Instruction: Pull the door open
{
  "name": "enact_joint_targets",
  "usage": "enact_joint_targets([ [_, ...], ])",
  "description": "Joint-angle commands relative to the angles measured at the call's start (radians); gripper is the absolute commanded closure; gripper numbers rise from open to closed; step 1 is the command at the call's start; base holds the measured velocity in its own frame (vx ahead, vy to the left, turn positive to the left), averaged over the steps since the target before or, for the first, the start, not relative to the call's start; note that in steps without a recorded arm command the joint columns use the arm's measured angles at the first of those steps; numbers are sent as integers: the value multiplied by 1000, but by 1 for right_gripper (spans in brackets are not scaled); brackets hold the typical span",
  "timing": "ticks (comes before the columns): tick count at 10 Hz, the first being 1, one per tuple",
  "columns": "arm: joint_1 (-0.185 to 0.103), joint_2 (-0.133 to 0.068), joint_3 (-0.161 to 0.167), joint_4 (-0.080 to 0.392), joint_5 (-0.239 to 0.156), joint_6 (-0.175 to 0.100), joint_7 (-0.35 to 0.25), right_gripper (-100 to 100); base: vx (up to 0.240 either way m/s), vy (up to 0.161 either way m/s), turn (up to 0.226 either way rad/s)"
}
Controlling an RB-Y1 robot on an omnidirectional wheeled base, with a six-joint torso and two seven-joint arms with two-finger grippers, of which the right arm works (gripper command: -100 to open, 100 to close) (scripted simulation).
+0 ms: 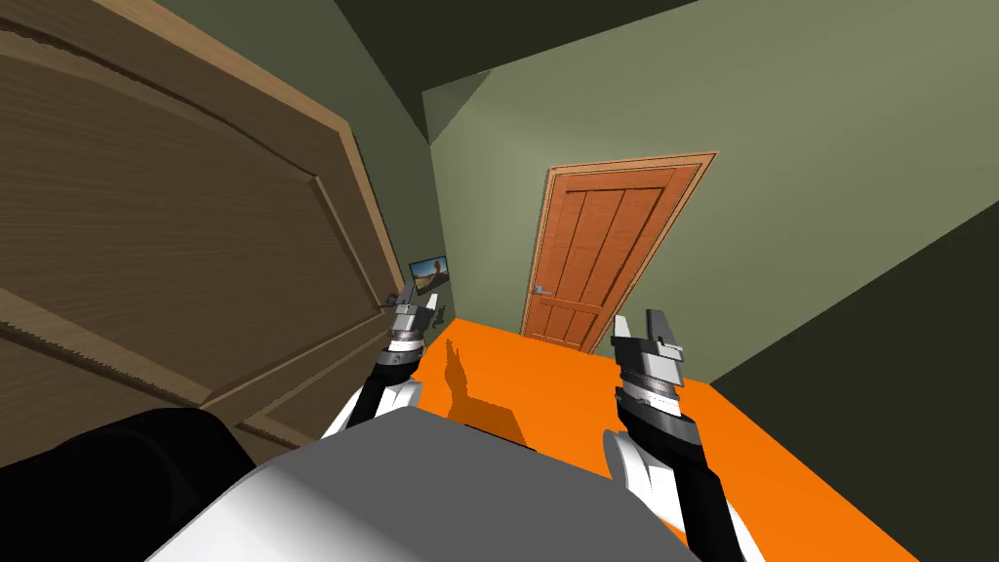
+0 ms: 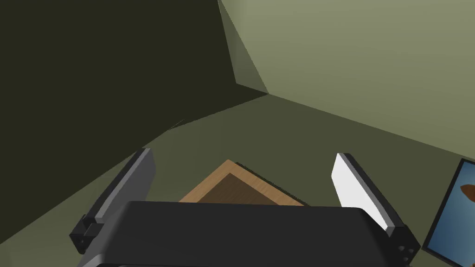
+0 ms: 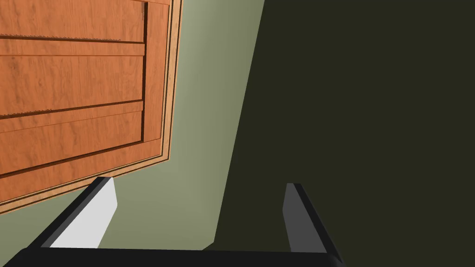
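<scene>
On my left, close by, stands a brown, wood-grained panelled door. My left end effector hovers in free space, well away from the door and what looks like a small dark handle. Its fingers are spread wide and hold nothing. My right end effector, also open and empty, is well apart, so the left arm is nearer.
</scene>
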Motion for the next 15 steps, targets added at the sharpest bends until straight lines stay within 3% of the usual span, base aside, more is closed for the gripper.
enact_joint_targets([
  [1,-11,-7,2,31,0,-8,-5,-100,24,-57,45],
  [8,-56,-34,13,167,-2,-41,-25,-100,121,21,-26],
  [15,-112,-61,26,333,-4,-81,-49,-100,103,11,-19],
])
